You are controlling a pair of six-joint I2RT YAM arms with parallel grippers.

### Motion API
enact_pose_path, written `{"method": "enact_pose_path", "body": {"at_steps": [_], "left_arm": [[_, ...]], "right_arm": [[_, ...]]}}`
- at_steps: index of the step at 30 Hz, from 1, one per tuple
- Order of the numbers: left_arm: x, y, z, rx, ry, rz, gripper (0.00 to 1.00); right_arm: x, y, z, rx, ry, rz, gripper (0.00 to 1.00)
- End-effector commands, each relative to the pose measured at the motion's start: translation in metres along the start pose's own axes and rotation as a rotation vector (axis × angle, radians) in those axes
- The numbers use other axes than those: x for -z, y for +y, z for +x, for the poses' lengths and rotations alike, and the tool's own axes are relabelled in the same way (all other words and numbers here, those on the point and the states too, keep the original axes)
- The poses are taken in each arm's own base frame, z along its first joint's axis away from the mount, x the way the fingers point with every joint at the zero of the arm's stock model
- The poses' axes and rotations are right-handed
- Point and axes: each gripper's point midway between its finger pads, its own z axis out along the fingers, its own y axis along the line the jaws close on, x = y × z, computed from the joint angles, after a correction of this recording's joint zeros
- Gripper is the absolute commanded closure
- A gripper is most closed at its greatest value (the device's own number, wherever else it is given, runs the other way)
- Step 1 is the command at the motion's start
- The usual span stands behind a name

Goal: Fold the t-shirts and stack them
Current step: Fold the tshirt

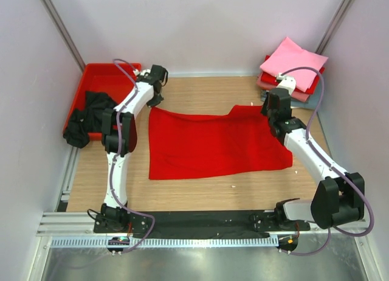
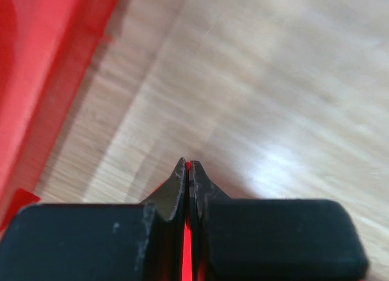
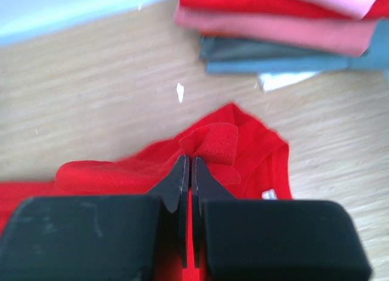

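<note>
red t-shirt (image 1: pixel 213 144) 1 | black t-shirt (image 1: pixel 85 120) 1 | stacked shirts (image 1: pixel 292 68) — 4 at least | tray (image 1: pixel 91 71) 1 | arms (image 1: pixel 124 120) (image 1: pixel 307 150) 2

On table (image 1: pixel 182 196) centre: spread t-shirt (image 1: pixel 213 144); back left: tray (image 1: pixel 97 77), crumpled t-shirt (image 1: pixel 88 114) in it; back right: folded stack (image 1: pixel 292 71).

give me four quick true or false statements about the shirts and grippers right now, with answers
1. The left gripper is shut on an edge of the red t-shirt. True.
2. The right gripper hangs open above that shirt. False: it is shut on a bunched fold of it near the collar.
3. A pink t-shirt tops the stack in the far right corner. True.
4. The black t-shirt is folded on that stack. False: it lies bunched in the red tray on the left, spilling over the tray's edge.
</note>
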Motion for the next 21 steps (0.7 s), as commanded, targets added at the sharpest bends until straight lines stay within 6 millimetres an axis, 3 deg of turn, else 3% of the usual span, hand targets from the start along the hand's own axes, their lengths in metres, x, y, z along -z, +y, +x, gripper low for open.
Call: {"method": "enact_pose_path", "body": {"at_steps": [1, 4, 8, 21], "left_arm": [[0.014, 0.001, -0.033, -0.042, -0.066, -0.027, 1.0], [0.018, 0.005, -0.041, -0.079, -0.087, -0.047, 1.0], [0.02, 0.01, -0.038, -0.086, -0.078, -0.053, 1.0], [0.037, 0.026, 0.0, -0.08, -0.015, -0.027, 1.0]], "right_arm": [[0.004, -0.014, -0.047, -0.025, -0.091, 0.061, 0.98], [0.012, -0.017, -0.057, -0.029, -0.118, 0.063, 0.99], [0.013, -0.018, -0.058, -0.02, -0.114, 0.076, 0.99], [0.027, -0.025, -0.051, -0.029, -0.087, 0.079, 0.99]]}}
